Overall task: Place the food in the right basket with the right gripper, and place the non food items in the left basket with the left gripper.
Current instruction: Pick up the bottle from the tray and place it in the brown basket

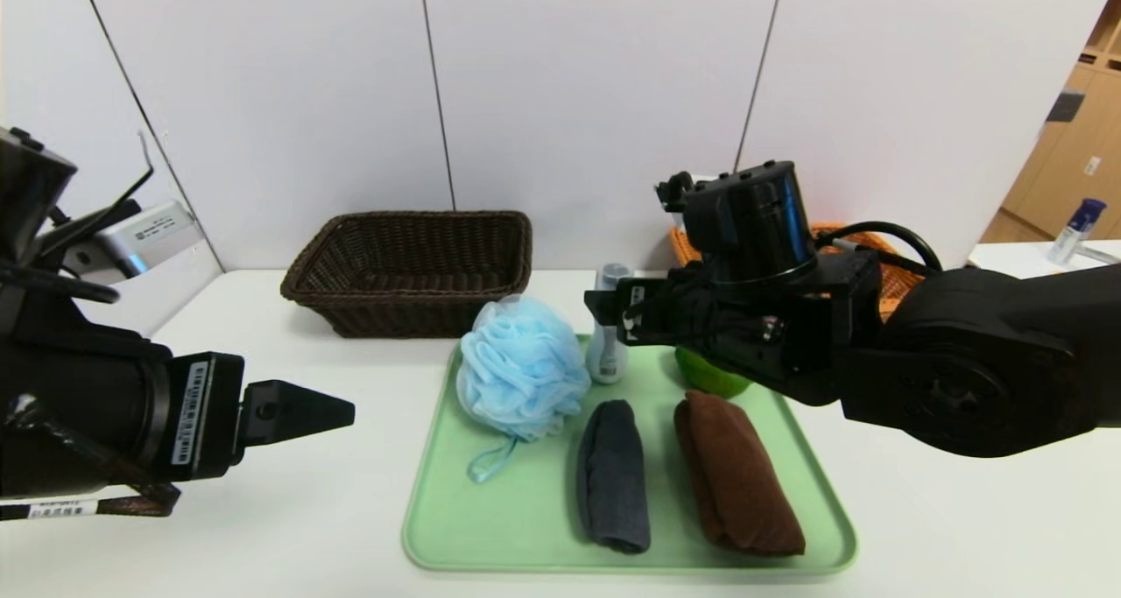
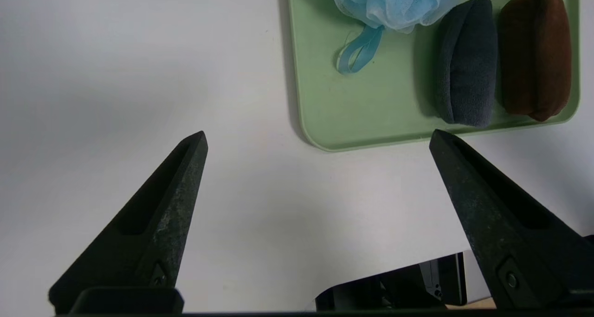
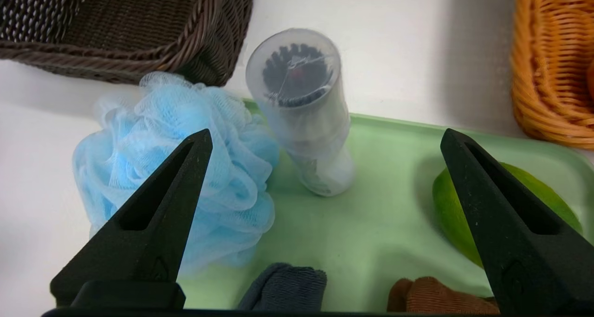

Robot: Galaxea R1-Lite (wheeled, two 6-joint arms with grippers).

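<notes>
Pale green plastic tray (image 1: 525,528) lies on the white table (image 1: 289,545), holding a fluffy light blue mesh bath pouf (image 1: 523,368), a small translucent grey-capped bottle (image 1: 607,327) standing upright just beside it, a dark grey rolled towel (image 1: 612,475) and a brown rolled towel (image 1: 736,474) lying side by side, and a round glossy green citrus fruit (image 1: 705,375) at the far right of the tray. Print on the bottle is too small to read.

Behind the tray, the rectangular dark brown woven wicker basket (image 1: 412,270) sits to the left; the light orange woven wicker basket (image 1: 893,278) sits to the right, largely hidden by the right arm.

Hovering above the tray's far end, the right gripper (image 3: 325,136) has its fingers spread wide, with the bottle between them and the citrus under one finger in its wrist view. The left gripper (image 2: 318,138) hangs over bare table left of the tray, its fingers also spread wide and holding nothing. White barcode stickers on the left arm (image 1: 188,414) carry small print that cannot be read.
</notes>
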